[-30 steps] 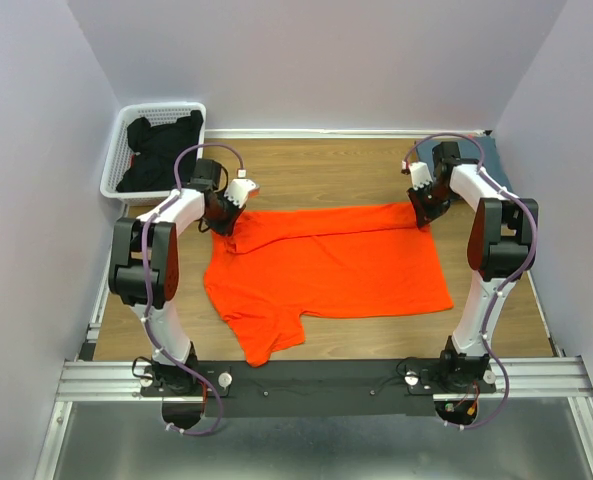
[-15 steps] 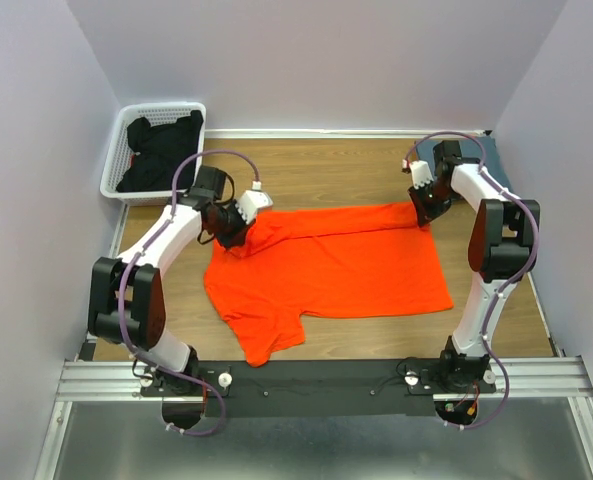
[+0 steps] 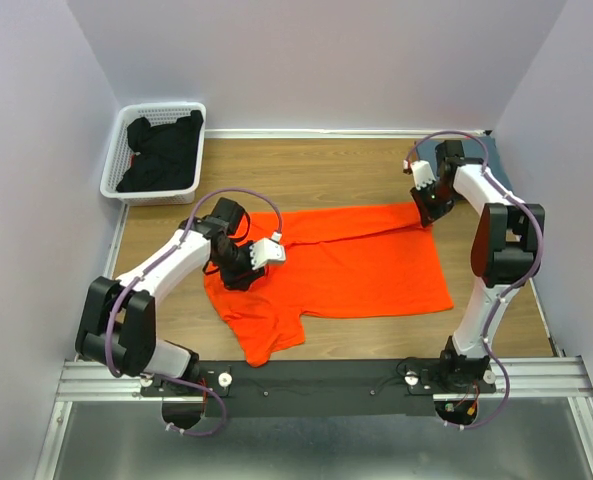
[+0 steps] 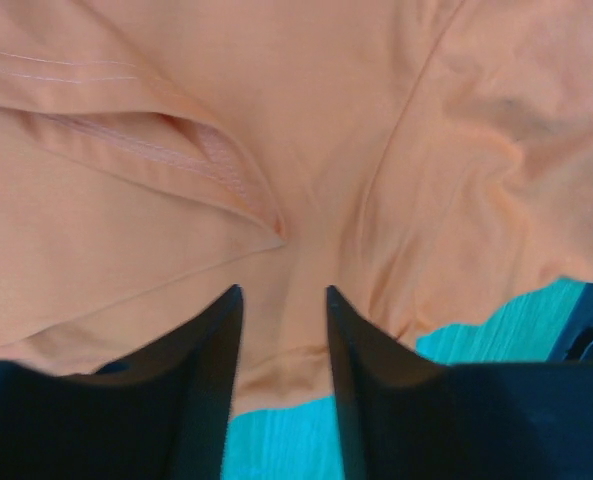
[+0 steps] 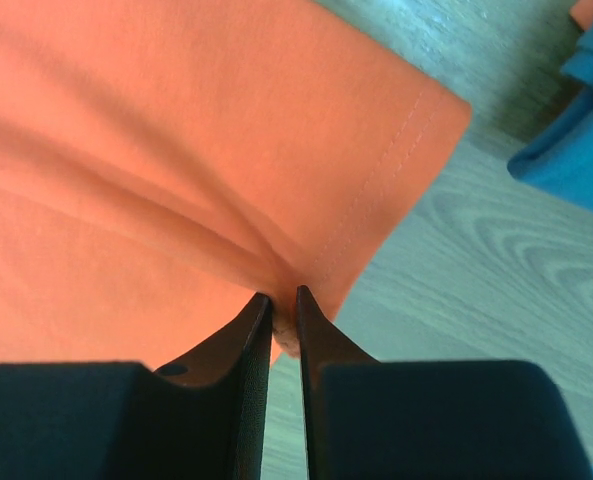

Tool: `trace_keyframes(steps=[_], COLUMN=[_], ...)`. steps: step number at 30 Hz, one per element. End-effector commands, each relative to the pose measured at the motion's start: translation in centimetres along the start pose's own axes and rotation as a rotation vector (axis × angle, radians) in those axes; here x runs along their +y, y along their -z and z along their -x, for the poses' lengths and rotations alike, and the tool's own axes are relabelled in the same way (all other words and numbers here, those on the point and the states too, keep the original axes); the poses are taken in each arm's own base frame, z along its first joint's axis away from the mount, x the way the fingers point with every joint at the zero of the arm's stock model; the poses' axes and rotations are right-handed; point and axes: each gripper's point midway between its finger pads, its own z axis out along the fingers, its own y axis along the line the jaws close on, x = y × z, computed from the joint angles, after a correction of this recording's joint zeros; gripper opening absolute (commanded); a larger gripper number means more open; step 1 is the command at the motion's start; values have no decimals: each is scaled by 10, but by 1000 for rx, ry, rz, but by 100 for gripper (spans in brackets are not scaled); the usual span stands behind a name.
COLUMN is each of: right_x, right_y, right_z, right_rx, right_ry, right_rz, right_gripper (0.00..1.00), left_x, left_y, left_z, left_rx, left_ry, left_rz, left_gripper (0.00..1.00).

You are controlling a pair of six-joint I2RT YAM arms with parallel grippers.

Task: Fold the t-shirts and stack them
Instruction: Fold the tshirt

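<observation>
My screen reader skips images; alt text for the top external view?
An orange t-shirt lies partly folded on a table, the left gripper over its left side and the right gripper pinching its far right corner. A white basket holds dark cloth.

Bright orange tee (image 3: 356, 275): plain cloth, lying mostly flat at table centre, far edge folded over toward the near side, left portion bunched and wrinkled, one sleeve protruding at near left. Dark slate blue-grey tee (image 5: 581, 150): folded near the far right corner, just beside the orange hem, not touching.
</observation>
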Motion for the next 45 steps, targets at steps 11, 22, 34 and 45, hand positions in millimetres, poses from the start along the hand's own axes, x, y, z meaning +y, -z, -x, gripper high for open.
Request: trace_keyframes(steps=[11, 22, 34, 45], right_x=[9, 9, 3, -18], right_y=[31, 25, 23, 0], right_z=[13, 11, 30, 64], right_rx=[-50, -27, -58, -65], right_ry=[19, 8, -19, -66], right_rz=[45, 57, 69, 13], right_gripper=[25, 27, 27, 24], left_x=[119, 92, 5, 205], left_y=[-5, -46, -30, 59], left_z=[68, 88, 108, 50], left_rx=[-142, -210, -200, -171], left_ry=[231, 234, 49, 367], left_rz=[234, -116, -342, 369], left_gripper=[46, 56, 45, 55])
